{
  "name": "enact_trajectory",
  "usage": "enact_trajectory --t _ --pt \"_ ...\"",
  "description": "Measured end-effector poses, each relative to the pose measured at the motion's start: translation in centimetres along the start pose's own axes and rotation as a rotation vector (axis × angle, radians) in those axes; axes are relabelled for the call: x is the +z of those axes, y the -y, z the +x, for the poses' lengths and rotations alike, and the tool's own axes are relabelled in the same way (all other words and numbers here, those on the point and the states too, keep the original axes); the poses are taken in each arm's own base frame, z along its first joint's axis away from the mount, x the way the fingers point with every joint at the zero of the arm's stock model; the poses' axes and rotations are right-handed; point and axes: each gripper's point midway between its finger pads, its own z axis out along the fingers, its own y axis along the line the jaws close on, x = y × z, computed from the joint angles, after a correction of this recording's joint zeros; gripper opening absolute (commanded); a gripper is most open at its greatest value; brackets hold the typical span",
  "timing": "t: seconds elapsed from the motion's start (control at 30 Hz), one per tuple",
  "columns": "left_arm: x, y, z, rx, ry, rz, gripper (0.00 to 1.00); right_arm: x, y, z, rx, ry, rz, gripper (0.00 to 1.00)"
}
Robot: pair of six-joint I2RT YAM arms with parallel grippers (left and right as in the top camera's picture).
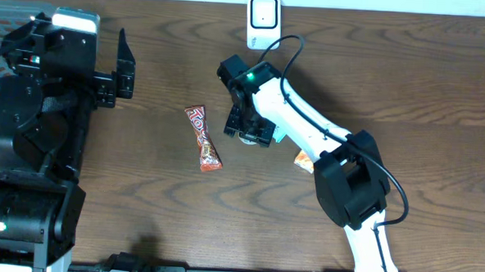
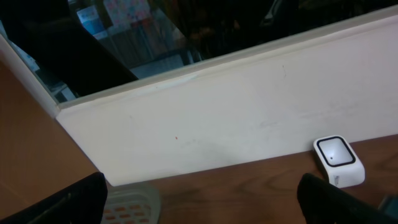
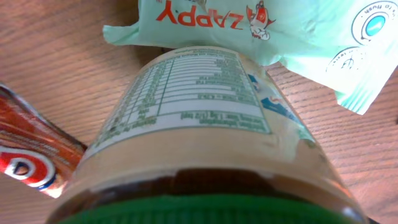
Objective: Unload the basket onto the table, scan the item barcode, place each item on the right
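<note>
Finds the bottle against the right claw near the middle of the tabletop, cap end toward it, grip impossible to confirm; puts the scanner beyond at the far edge, wide-open left claw well apart.

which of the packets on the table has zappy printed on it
The mint green packet lying just beyond the jar. It alone is pale green with red lettering; neither the red candy bar nor the orange packet shares that colour.

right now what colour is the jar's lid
The jar lid is green, clearest in the right wrist view.
</note>
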Motion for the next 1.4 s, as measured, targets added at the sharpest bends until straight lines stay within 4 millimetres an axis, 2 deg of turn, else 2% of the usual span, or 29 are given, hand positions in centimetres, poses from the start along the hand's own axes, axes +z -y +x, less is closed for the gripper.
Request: enact_trajectory --t 0.23,0.33,0.57,0.9,1.07,1.4 --pt "0.0 0.0 0.0 0.000 0.000 0.000 0.98 1.4 -2.0 1.6 -0.081 0.038 -0.021 0.67" --pt "0.0 0.0 0.0 0.000 0.000 0.000 0.98 1.6 -2.7 2.3 -0.103 0.041 -0.029 0.84" --pt "0.0 0.0 0.0 0.000 0.000 0.000 0.98 1.6 -3.0 2.6 -0.123 0.046 -0.031 0.87" --pt "0.0 0.0 0.0 0.000 0.000 0.000 0.98 1.3 -1.9 1.1 -0.057 -0.018 -0.070 0.94" --pt "0.0 0.0 0.0 0.000 0.003 -0.001 0.98 1.1 -1.2 -0.1 -0.024 -0.028 -0.083 0.95" --pt "0.8 0.2 0.5 0.002 -0.016 0.004 0.98 1.1 -0.8 -1.1 0.012 0.015 -0.065 0.95"
